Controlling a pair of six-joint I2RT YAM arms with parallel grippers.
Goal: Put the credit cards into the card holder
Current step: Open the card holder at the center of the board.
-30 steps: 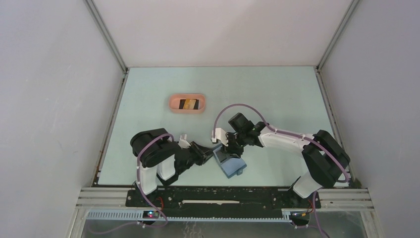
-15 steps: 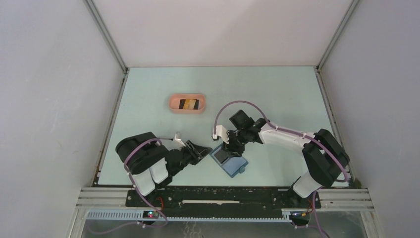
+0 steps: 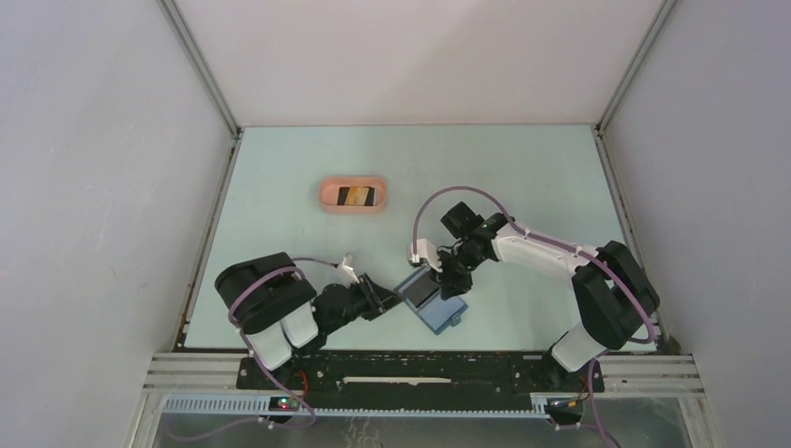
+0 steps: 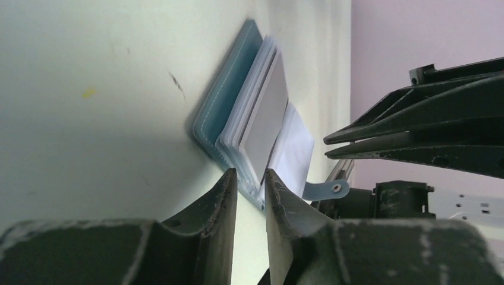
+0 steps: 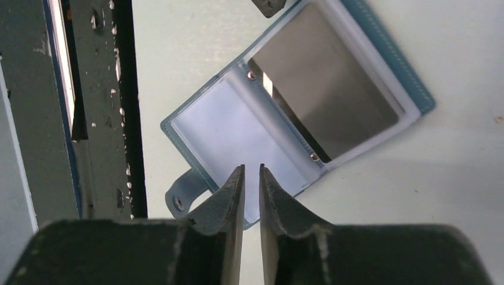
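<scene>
Right claw newly narrowed at open card holder [image 5: 226,127], grip unclear; credit cards [image 3: 355,195] still in tray [image 3: 326,199].

The card holder [image 5: 285,119] pairs a stitched matt cover with glossy clear plastic sleeves. The right pincer [image 5: 250,170] is scuffed, dull black plastic.

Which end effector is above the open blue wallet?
The right end effector, pointing down onto the card holder; the left end effector lies low beside it.
</scene>
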